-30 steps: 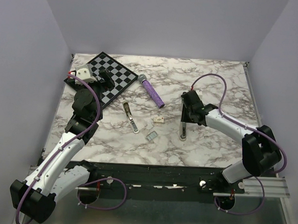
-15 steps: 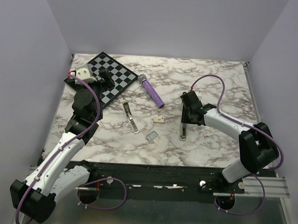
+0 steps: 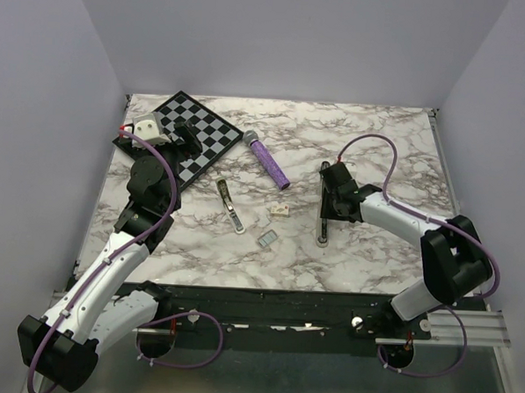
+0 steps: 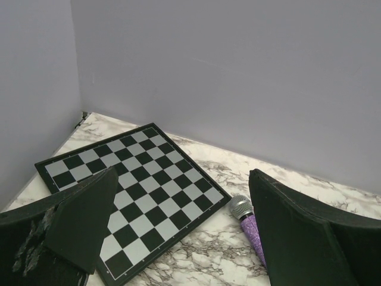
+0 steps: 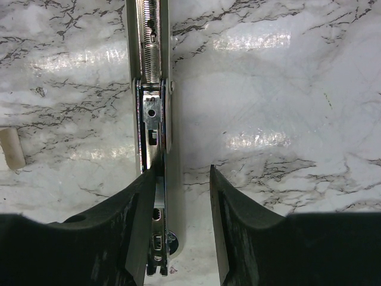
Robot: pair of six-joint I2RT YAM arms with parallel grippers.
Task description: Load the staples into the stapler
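Note:
An opened stapler point(image 3: 322, 224) lies lengthwise on the marble table right of centre. In the right wrist view its metal channel point(image 5: 152, 119) runs up the frame. My right gripper point(image 3: 326, 204) is low over it and open. The stapler's near end sits against the left finger point(image 5: 140, 220), and bare table shows before the right finger point(image 5: 229, 226). The staples point(image 3: 267, 238), a small grey block, lie on the table left of the stapler, apart from both grippers. My left gripper point(image 3: 184, 138) hangs wide open and empty above a chessboard point(image 4: 131, 190).
A second slim stapler point(image 3: 231, 206) lies left of centre. A small cream box point(image 3: 281, 210) sits between the two staplers. A purple microphone point(image 3: 266, 160) lies behind them, beside the chessboard point(image 3: 182, 135) at the back left. Walls close in the table.
The right arm's elbow has shifted slightly while its gripper stays over the stapler. The left arm has not moved.

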